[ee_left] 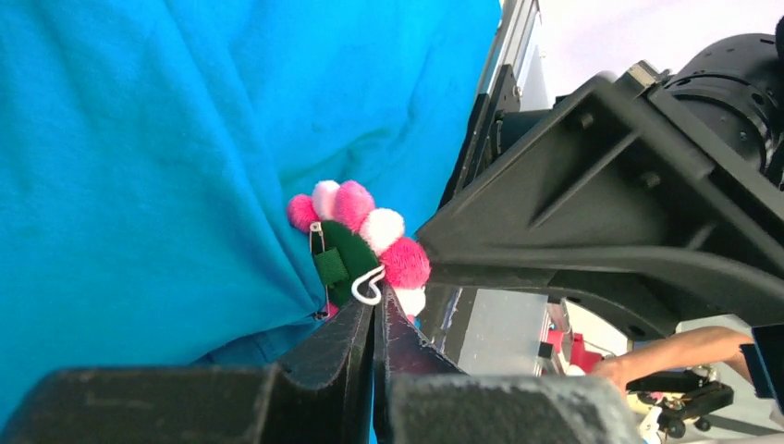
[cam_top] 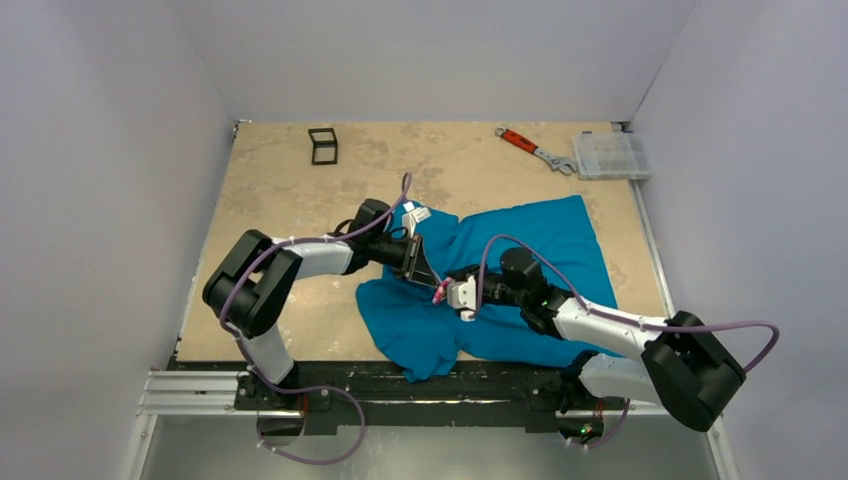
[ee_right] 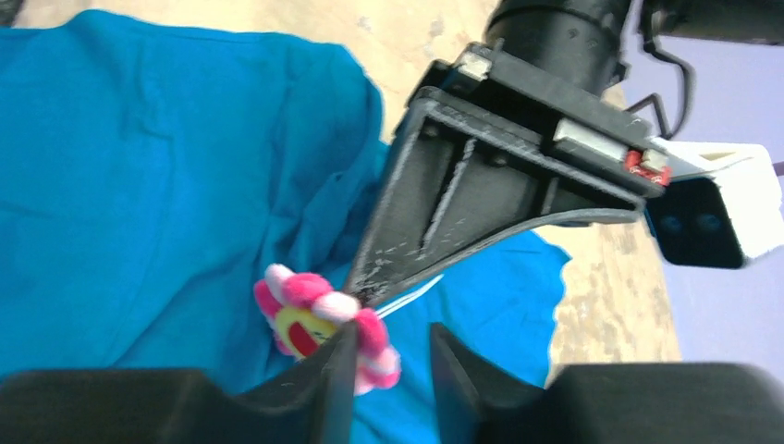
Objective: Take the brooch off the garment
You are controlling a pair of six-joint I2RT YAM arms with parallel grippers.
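The teal garment [cam_top: 540,240] lies crumpled in the middle of the table; it also fills the left wrist view [ee_left: 139,139] and the right wrist view [ee_right: 139,139]. The brooch [cam_top: 438,292], a small flower with pink and white petals and a yellow centre [ee_right: 300,310], hangs at a raised fold. Its green back and safety pin show in the left wrist view [ee_left: 361,236]. My left gripper [cam_top: 432,283] is shut with its tips [ee_left: 377,305] on the white cord loop beside the pin. My right gripper [cam_top: 452,295] is open [ee_right: 393,333], its left finger against the brooch's petals.
A red-handled wrench [cam_top: 530,148] and a clear plastic box [cam_top: 612,155] lie at the back right. A small black frame [cam_top: 323,146] stands at the back left. White walls close in the table on three sides.
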